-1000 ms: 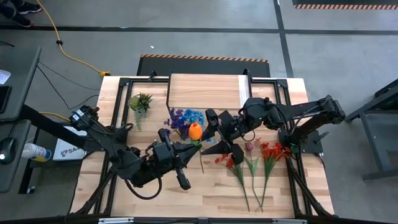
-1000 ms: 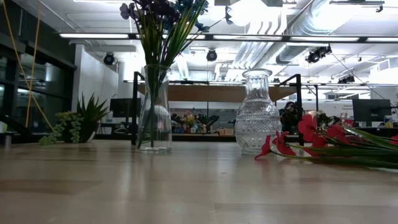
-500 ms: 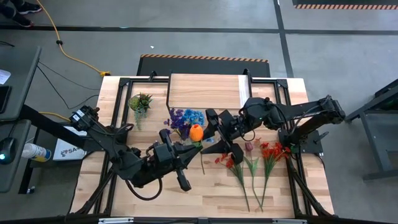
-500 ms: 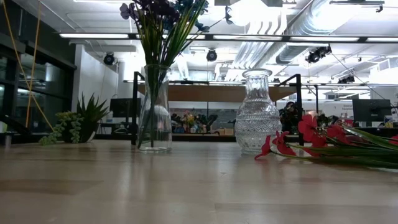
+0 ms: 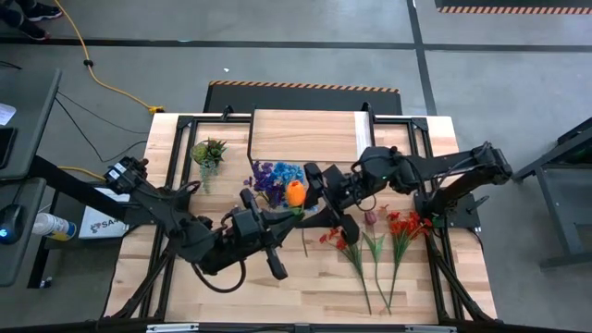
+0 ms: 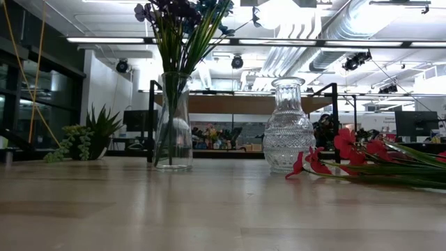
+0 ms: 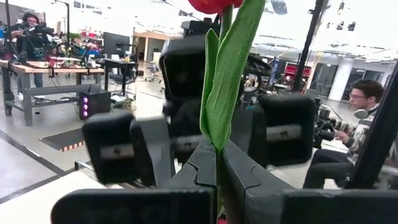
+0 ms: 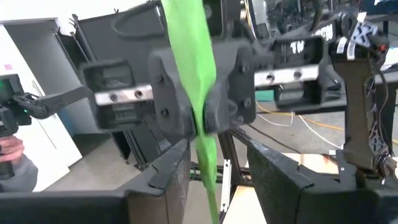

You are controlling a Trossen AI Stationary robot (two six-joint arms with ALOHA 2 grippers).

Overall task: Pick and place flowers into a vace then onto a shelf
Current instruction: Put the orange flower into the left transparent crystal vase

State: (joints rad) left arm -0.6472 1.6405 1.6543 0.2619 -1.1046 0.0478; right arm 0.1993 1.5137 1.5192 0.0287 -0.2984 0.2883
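A: While the left gripper (image 5: 289, 212) sits clamped on the orange flower (image 5: 293, 193) stem, mid-frame, what's the right gripper (image 5: 319, 205) doing?

B: Fingers either side of that stem, not pinching yet. Handover step, I'd judge; next needs a firm close, then vase (image 6: 288, 125).

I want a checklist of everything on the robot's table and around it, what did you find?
Surface: light wooden table, bare at the front.
Job's things: orange flower held upright; red flowers lying flat; blue and purple flowers in a clear vase; patterned glass vase without flowers; shelf at the back.
Clutter: small green plant.
Grippers: left gripper shut on the flower's stem; right gripper around the same stem, closing.
Cables: yellow cable on the floor.
Surroundings: seated person behind.
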